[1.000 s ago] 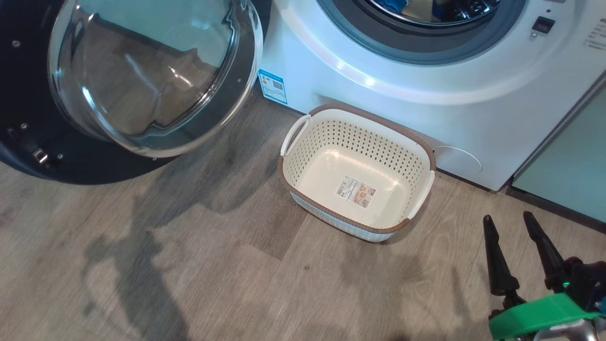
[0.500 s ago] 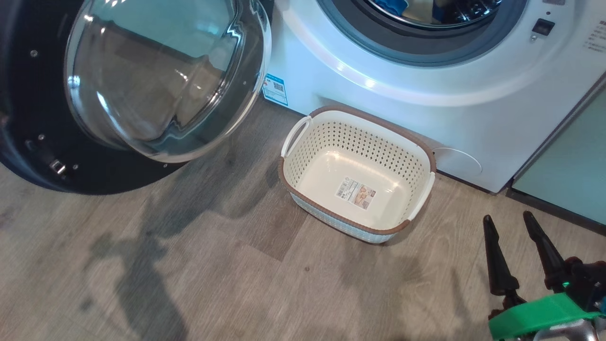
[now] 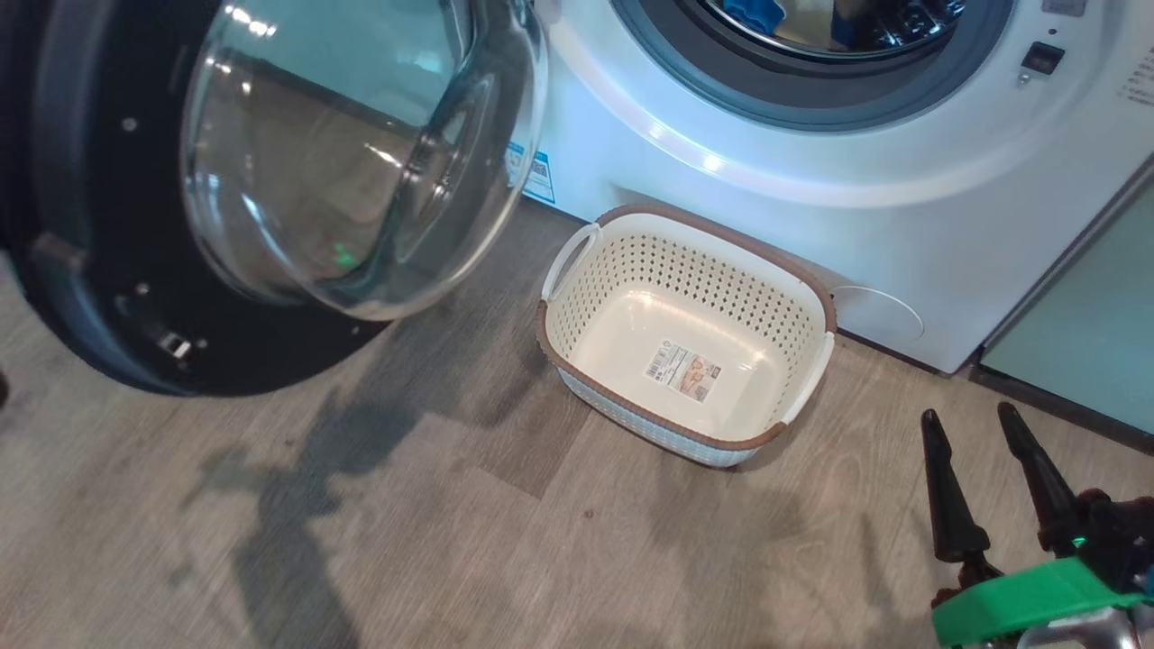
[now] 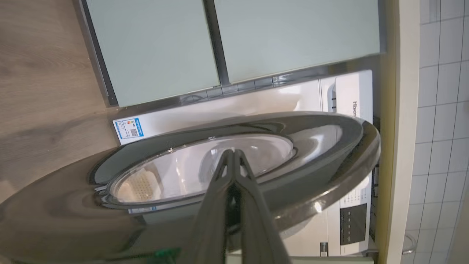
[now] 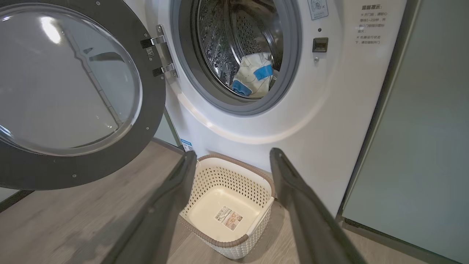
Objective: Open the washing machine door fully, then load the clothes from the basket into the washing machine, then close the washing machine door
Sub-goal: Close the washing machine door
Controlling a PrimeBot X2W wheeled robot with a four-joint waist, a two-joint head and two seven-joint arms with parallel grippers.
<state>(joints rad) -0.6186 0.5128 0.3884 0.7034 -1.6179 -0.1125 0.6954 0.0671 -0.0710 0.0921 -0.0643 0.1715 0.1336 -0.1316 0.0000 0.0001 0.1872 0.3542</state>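
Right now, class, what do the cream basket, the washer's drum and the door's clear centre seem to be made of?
Small cream perforated basket: probably moulded plastic, satin; even punched holes, thin walls. Silvery drum in the white washer: apparently stainless steel; bright glints, stamped holes. Bulging clear centre of the round black door: glossy, transparent, sharp reflections; likely glass, perhaps clear plastic.

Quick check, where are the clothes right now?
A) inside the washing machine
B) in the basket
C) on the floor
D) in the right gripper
A: the clothes lie inside the washing machine, while the basket shows its bare bottom.
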